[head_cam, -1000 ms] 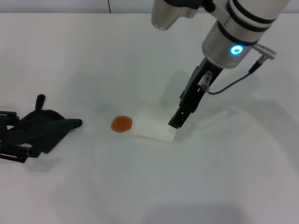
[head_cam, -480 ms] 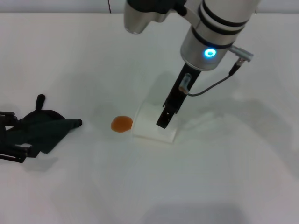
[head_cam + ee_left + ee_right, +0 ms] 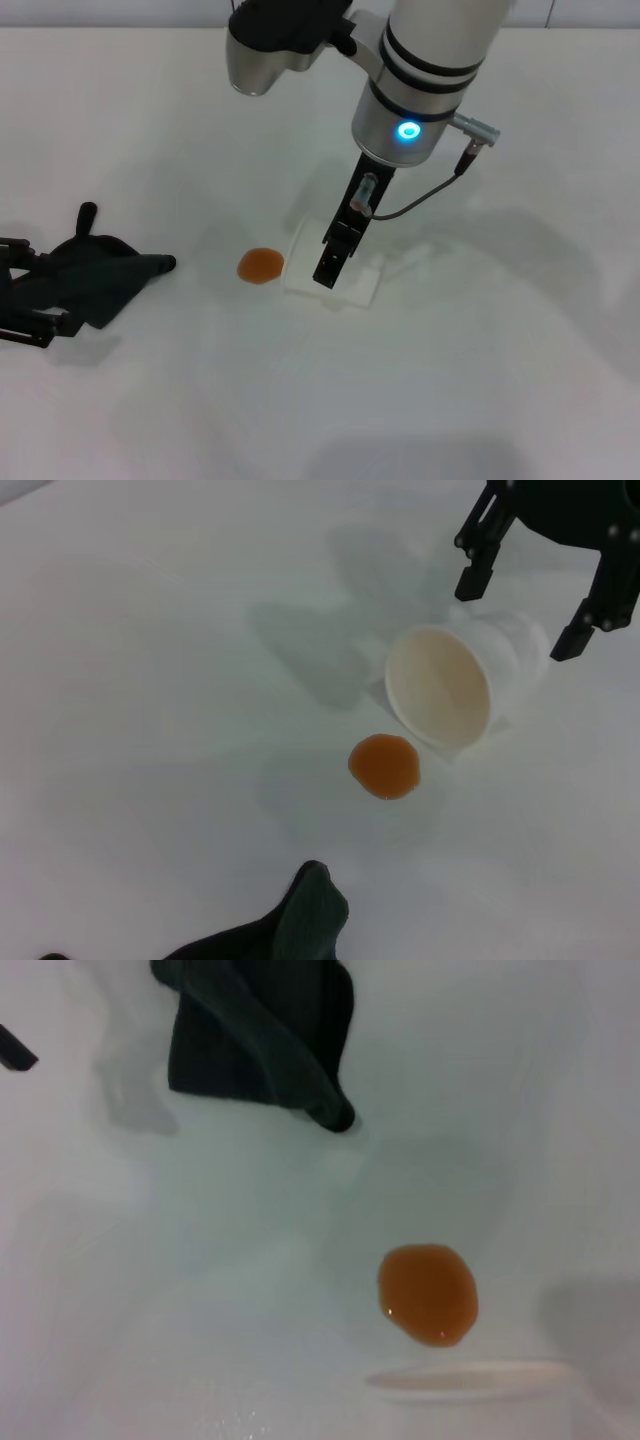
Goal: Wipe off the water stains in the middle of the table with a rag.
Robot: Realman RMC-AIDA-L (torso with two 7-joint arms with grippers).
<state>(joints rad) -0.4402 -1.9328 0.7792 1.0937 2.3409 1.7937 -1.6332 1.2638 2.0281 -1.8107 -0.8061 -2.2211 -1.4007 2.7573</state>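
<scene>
Though elsewhere hidden, cup's [image 3: 455, 685] hollow mouth.

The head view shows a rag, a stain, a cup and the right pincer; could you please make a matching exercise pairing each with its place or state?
Things:
1. rag
2. water stains
3. paper cup
4. right pincer

Descriptions:
A. lying on its side, mouth toward the blot
B. open, straddling the cup
C. orange-brown, between cloth and cup
D. dark, crumpled at the left pincer

Pairs: 1-D, 2-C, 3-A, 4-B
</scene>
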